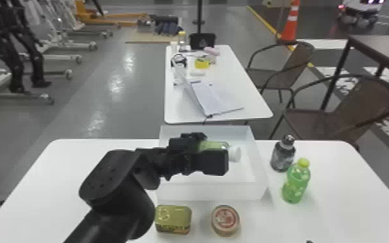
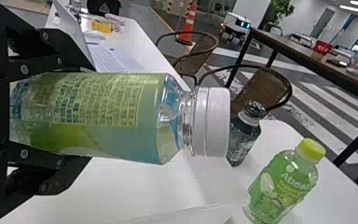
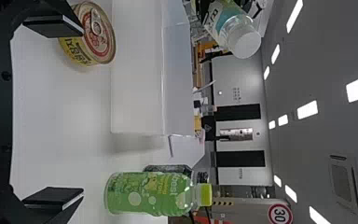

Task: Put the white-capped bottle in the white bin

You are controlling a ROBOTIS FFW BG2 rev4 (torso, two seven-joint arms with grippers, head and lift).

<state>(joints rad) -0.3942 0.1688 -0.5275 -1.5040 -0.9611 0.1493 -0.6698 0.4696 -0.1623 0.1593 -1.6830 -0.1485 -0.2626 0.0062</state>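
White-capped bottle [image 2: 98, 116]: gripped between the black fingers of my left claw [image 1: 212, 156], tipped on its side, cap outward, over the open white bin [image 1: 211, 191]. My right claw [image 1: 309, 241] is just past the head view's bottom edge, its fingers spread wide in the right wrist view. Other containers, upright right of the bin: yellow-capped green bottle [image 1: 295, 184], dark bottle [image 1: 282, 157] near it. On the bin's near side: rectangular gold tin [image 1: 173, 217], round pull-ring can [image 1: 225, 220], apart.
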